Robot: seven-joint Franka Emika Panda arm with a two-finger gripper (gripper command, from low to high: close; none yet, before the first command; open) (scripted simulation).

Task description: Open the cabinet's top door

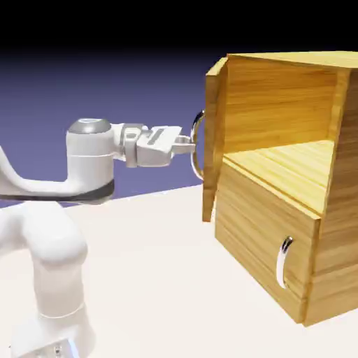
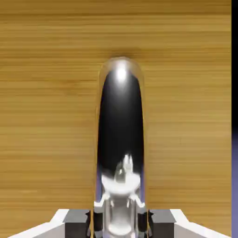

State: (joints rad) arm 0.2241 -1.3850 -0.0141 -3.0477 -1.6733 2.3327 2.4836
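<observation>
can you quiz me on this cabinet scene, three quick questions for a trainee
1. True or false: the top door is swung open, showing the inside of the cabinet.
2. What is the gripper closed on? A) the lower handle B) the top door's handle C) nothing
3. Fill in: the lower panel with the lower handle is ____.

Key:
1. True
2. B, the top door's handle sits between the fingers in the hand view
3. shut
</observation>
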